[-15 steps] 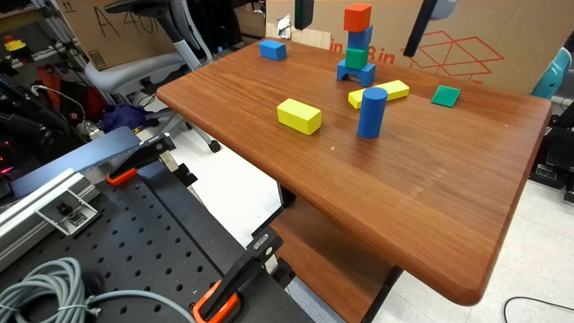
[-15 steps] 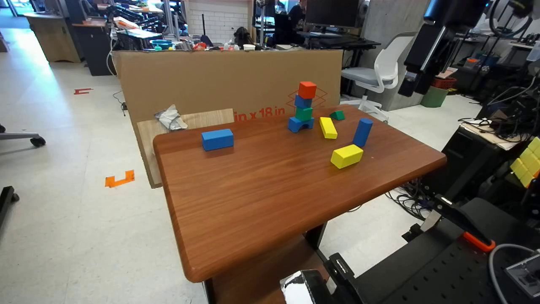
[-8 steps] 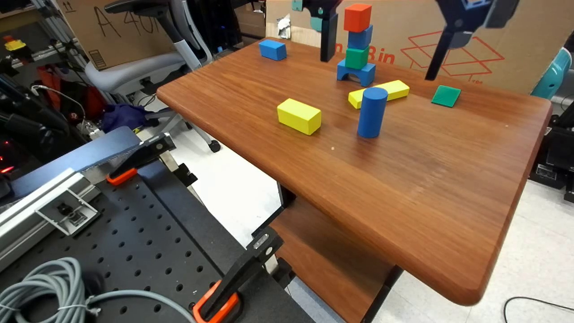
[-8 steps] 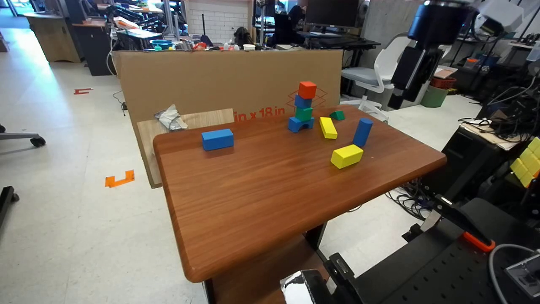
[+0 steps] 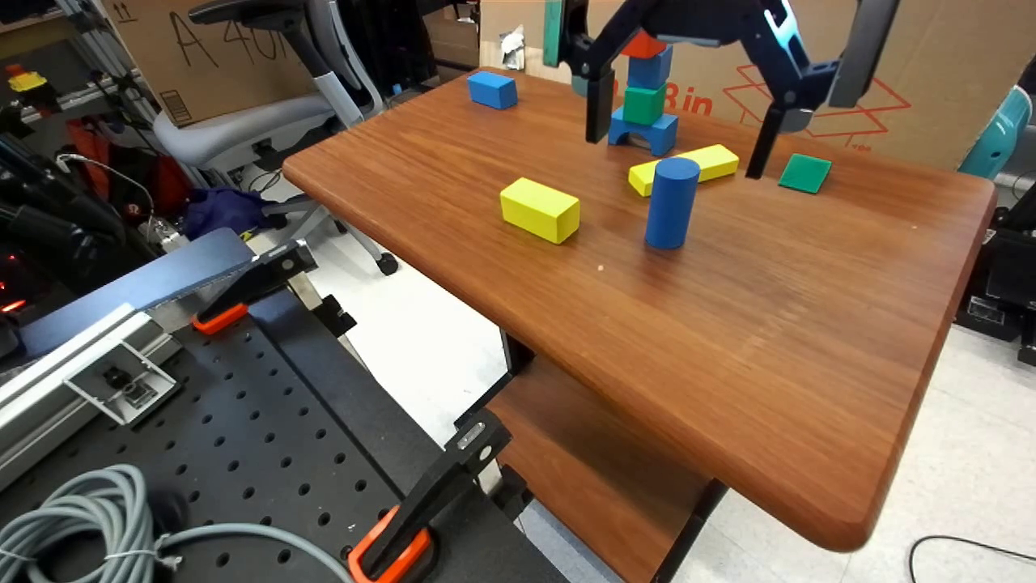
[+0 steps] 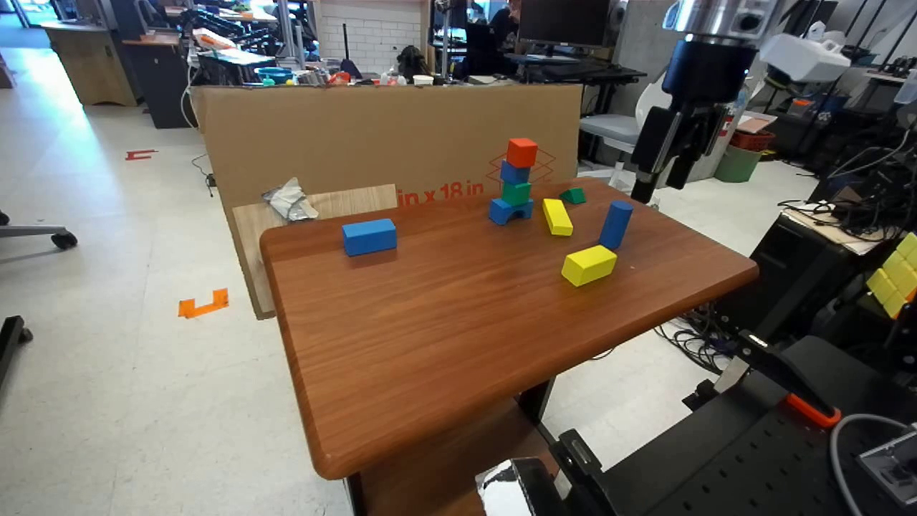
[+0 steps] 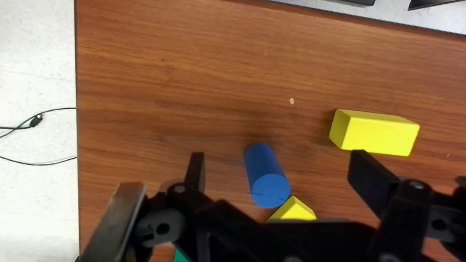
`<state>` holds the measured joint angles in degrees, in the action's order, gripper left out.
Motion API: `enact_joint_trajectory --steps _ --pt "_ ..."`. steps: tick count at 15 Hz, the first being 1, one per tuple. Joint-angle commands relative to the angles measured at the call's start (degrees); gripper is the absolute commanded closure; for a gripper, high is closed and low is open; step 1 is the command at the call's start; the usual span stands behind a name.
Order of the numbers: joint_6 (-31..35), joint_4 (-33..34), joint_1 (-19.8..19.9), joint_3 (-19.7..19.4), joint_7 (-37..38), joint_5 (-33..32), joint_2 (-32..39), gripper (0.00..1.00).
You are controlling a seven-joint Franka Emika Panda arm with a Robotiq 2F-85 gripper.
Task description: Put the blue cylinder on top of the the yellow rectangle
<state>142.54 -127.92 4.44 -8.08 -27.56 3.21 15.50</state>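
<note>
The gripper point(image 5: 677, 154) hangs above the table point(image 5: 769, 364), fingers point(image 5: 600, 109) spread wide. The wrist view shows the cylinder point(image 7: 263, 165) between them, upright on the table. The yellow block point(image 5: 538, 210) and yellow bar point(image 5: 716, 163) lie near it. A green wedge point(image 6: 573, 196) and a tower point(image 6: 516, 179) are near the bar, a blue block point(image 6: 370, 237) well apart.

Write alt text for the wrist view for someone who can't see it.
A blue cylinder stands on a wooden table, framed by an open black gripper at the picture's bottom. To the cylinder's upper right lies a chunky yellow rectangular block; to its lower right, another yellow piece, partly hidden by the gripper.
</note>
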Motion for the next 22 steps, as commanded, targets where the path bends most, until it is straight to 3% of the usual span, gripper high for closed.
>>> enact_joint_trajectory --steps 1,17,18,19,22 --pt "2.86 1.94 1.37 1.72 3.62 -3.24 2.43 0.0" --pt "8.69 4.67 0.22 2.18 13.38 -8.84 8.26 0.0" --pt "8.81 4.82 0.34 2.45 13.62 -8.59 8.39 0.25" --pt "8.47 4.89 0.4 2.77 13.8 -8.32 8.51 0.26" --pt "6.75 4.97 0.49 3.68 14.22 -7.56 8.85 0.51"
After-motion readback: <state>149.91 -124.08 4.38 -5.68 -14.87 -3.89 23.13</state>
